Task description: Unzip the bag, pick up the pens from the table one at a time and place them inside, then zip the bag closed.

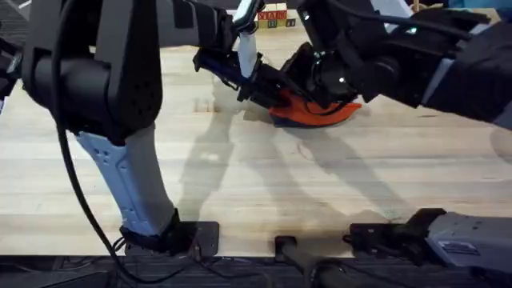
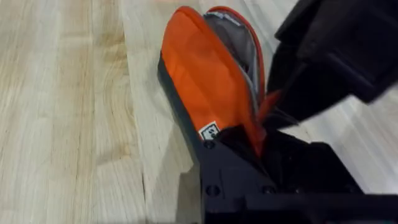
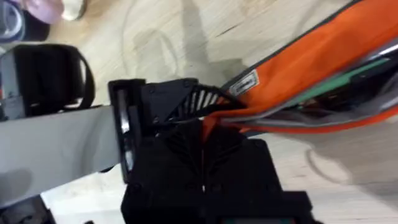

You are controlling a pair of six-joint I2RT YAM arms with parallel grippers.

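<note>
The orange bag [image 1: 316, 112] with its dark base lies on the table [image 1: 240, 176] at the far middle. My left gripper [image 2: 233, 140] is shut on the bag's end beside a small white label [image 2: 210, 130]. The zipper stands open and the grey lining [image 2: 236, 37] shows. My right gripper [image 3: 202, 124] is shut on the bag's orange rim at that same end, right against the left gripper [image 3: 180, 102]. A thin green pen [image 3: 351, 73] lies inside the open bag. In the overhead view both grippers [image 1: 272, 88] [image 1: 312, 90] crowd over the bag and hide much of it.
Lettered wooden blocks [image 1: 272, 18] stand at the table's far edge behind the grippers. A pale pink object [image 3: 43, 7] sits on the table beyond the left arm. Bare wood stretches in front of the bag toward the arm bases.
</note>
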